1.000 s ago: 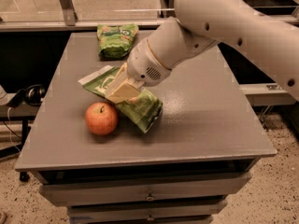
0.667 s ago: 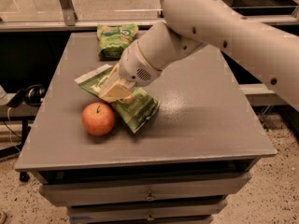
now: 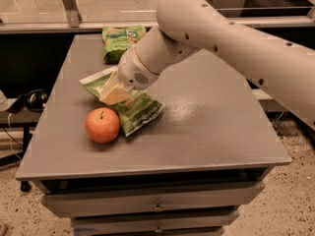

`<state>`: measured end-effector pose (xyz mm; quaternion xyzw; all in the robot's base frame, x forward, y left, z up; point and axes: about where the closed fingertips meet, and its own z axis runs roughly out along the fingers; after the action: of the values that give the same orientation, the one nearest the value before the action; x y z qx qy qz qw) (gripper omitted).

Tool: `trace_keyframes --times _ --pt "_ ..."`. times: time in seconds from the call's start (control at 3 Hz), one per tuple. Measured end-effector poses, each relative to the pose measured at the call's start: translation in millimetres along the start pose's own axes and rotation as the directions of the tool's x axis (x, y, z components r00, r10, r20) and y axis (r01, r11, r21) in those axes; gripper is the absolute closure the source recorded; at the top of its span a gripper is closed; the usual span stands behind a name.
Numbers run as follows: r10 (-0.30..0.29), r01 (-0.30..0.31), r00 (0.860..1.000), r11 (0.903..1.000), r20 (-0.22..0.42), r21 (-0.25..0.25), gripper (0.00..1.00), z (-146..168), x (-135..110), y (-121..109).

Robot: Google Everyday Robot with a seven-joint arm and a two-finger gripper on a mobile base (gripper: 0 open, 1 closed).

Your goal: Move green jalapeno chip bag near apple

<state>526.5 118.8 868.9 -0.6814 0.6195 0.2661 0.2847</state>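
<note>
The green jalapeno chip bag lies flat on the grey table, its white top edge pointing back left. Its lower end touches or nearly touches the apple, a red-orange fruit with a short dark stem that stands at the bag's front left. My gripper reaches down from the white arm onto the middle of the bag and is opening on it, hiding that part of the bag.
A shorter puffy green bag with a round logo lies at the table's back edge. A rail runs behind the table. Drawers sit under the table top. A dark headset lies left of the table.
My gripper and arm have shifted left and slightly back, taking the chip bag with them. The apple has slid a little to the left.
</note>
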Motion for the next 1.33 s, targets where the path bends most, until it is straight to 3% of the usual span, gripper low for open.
trace_keyframes --times 0.67,1.0,1.33 --pt "0.04 -0.04 0.998 0.9991 -0.042 0.015 0.13 13 0 -21" --pt "0.115 -0.114 0.989 0.9933 -0.095 0.018 0.0 22 4 -31" --pt "0.208 -0.206 0.967 0.9781 -0.145 0.027 0.0 32 9 -40"
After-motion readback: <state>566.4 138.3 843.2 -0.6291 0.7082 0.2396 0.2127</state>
